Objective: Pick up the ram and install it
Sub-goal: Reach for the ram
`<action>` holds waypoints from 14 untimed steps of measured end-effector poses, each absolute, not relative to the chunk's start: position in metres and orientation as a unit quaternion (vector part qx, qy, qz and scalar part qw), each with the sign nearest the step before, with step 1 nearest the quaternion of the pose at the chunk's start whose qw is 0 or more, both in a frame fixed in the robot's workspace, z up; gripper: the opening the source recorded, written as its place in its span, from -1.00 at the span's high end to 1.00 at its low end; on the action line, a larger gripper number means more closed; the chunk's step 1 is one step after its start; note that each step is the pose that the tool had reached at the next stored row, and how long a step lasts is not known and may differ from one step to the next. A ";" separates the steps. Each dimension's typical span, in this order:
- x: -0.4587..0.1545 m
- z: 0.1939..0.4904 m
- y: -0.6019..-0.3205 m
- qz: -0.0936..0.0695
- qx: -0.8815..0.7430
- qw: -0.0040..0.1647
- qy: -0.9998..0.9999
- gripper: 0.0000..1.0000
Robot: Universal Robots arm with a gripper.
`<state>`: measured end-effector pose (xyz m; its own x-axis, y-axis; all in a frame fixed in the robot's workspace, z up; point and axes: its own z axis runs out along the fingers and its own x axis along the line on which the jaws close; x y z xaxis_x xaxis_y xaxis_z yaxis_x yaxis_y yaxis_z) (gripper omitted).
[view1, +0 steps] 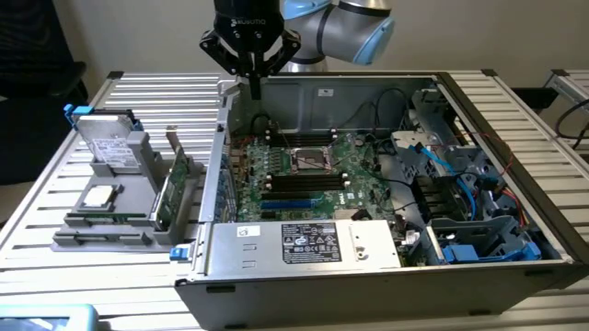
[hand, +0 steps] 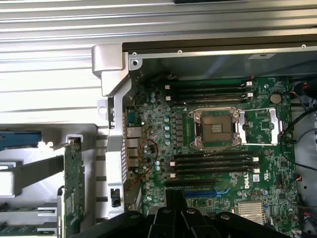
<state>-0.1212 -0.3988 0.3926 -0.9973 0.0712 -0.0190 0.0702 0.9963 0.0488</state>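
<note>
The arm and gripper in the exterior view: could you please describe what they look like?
The arm is built of rounded silver-grey segments with light blue joint caps. The gripper is black, with white ROBOTIQ lettering across its body and black linked fingers that narrow toward the tips.
</note>
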 end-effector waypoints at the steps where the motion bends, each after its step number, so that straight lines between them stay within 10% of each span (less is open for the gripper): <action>1: -0.121 0.393 -0.399 0.024 0.035 0.010 0.999 0.79; 14: -0.123 0.391 -0.411 0.024 0.036 0.010 0.999 0.79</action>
